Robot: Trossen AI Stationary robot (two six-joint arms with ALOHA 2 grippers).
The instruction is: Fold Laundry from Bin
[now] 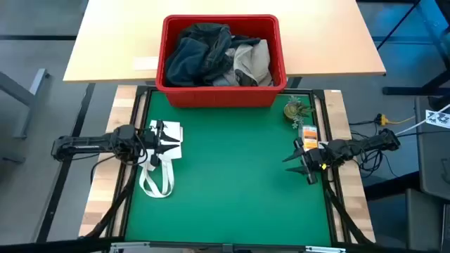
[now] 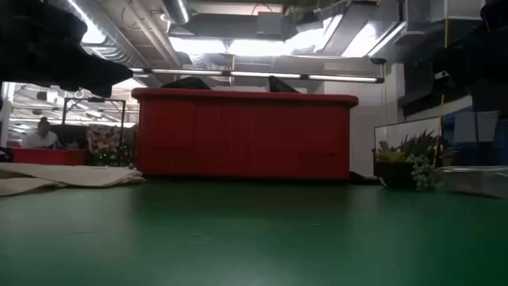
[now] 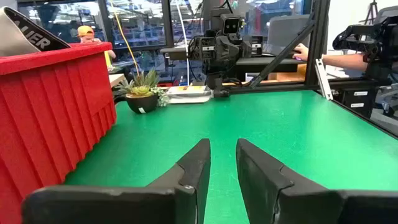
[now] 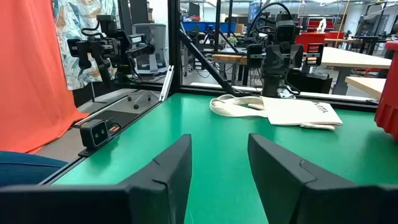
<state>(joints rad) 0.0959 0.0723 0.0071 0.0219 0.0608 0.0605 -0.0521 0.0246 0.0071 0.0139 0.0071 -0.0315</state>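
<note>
- The bin (image 1: 222, 93), top centre, is holding the laundry (image 1: 219, 56) heaped inside.
- My left gripper (image 1: 171, 140) and right gripper (image 1: 290, 159) are hovering spread, holding nothing.

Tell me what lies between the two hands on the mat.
Bare green mat, seen in the high view: the left hand hovers over the white tote bag, the right hand opposite.
</note>
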